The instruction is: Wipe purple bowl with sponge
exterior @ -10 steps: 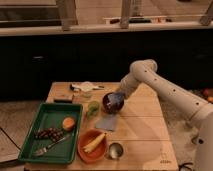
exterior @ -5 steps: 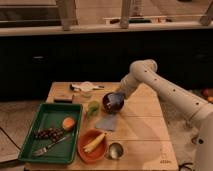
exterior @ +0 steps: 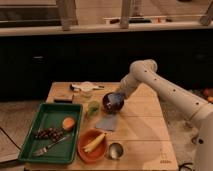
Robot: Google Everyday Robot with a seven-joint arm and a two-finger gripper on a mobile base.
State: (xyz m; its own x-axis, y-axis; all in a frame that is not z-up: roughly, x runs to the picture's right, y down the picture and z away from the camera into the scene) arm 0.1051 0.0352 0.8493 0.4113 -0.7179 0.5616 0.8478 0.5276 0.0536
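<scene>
The purple bowl (exterior: 113, 103) sits near the middle of the wooden table (exterior: 142, 135), dark and glossy. My gripper (exterior: 116, 96) reaches down from the white arm (exterior: 160, 90) at the right and sits right at the bowl's upper rim. A small pale blue-grey patch at the gripper tip over the bowl looks like the sponge (exterior: 118, 95), partly hidden by the gripper.
A flat grey-blue cloth (exterior: 108, 122) lies just in front of the bowl. An orange bowl (exterior: 92, 145) with a banana and a small metal cup (exterior: 115, 149) stand at the front. A green tray (exterior: 50, 131) with grapes, an orange and a fork is at left. A green cup (exterior: 93, 108) and a brown block (exterior: 64, 97) stand behind.
</scene>
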